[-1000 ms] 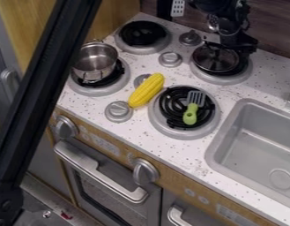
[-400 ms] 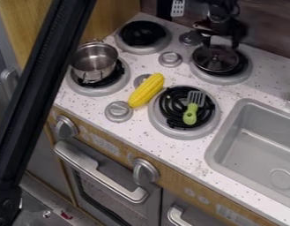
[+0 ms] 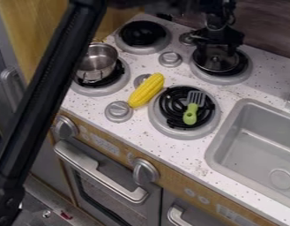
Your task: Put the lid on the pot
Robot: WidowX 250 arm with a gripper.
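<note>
"Lower since the last look: that gripper (image 3: 217, 47) has come down near one o'clock, and the arm's bend (image 3: 88, 3) now shows at the top, toward eleven."

"So what's where, starting from the left?"

"One long black arm section slants along the left side. Past it, toward eleven o'clock, the steel pot (image 3: 97, 64) stands uncovered on its burner (image 3: 100, 92)."

"And next?"

"Yellow corn (image 3: 146, 90) lies on the worktop (image 3: 170, 152), just up at twelve from the middle. Then a green-handled spatula (image 3: 191, 114) at three o'clock, resting on the front burner (image 3: 179, 132), its slotted head toward twelve."

"Where's the lid (image 3: 217, 66)?"

"Between one and two o'clock, over the back right burner (image 3: 226, 80), well apart from the pot. Above it, the gripper's jaws stand apart."

"Farthest right?"

"A grey sink (image 3: 229, 167), around four o'clock."
</note>
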